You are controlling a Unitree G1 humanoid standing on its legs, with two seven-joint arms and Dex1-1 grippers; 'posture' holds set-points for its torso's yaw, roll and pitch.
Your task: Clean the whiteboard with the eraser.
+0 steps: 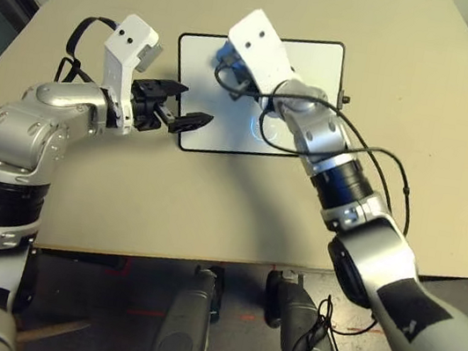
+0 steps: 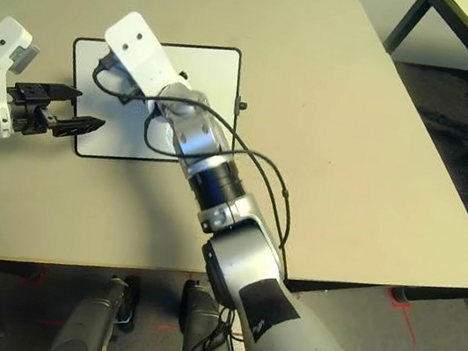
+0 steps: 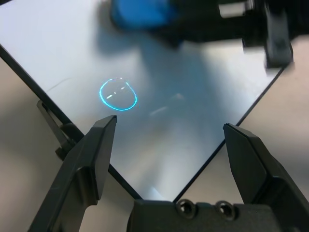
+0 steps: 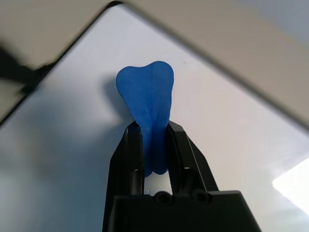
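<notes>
One whiteboard (image 1: 300, 70), one eraser (image 4: 147, 104), two grippers, one table (image 1: 416, 151). Board lies flat on the table toward its far side, near the middle.

Right gripper (image 4: 154, 145): fingers clamped on the eraser at its narrow waist. The blue block's long axis runs on out from the fingertips, the broader end leading and set over the white surface. From the head camera the right wrist sits above the board's far-left part, a sliver of blue showing under it. Whether the block is pressing on the board or just off it, cannot tell.

Left gripper (image 1: 187, 106): fingers apart, holding nothing, poised at the board's left edge, near the front-left corner. Left wrist view looks between the spread fingers (image 3: 94, 154) across the board, with the eraser at the far side of that view.

Marks: one bright blue ring (image 3: 118, 94) shows on the board, between the open left fingers and the eraser. Could be ink or a reflection; uncertain.

Key relation: if the ring is ink, it lies from the eraser toward the robot, so the wipe likely needs to travel back across the board. Right arm is the one on the job; the left looks placed to steady the frame.
</notes>
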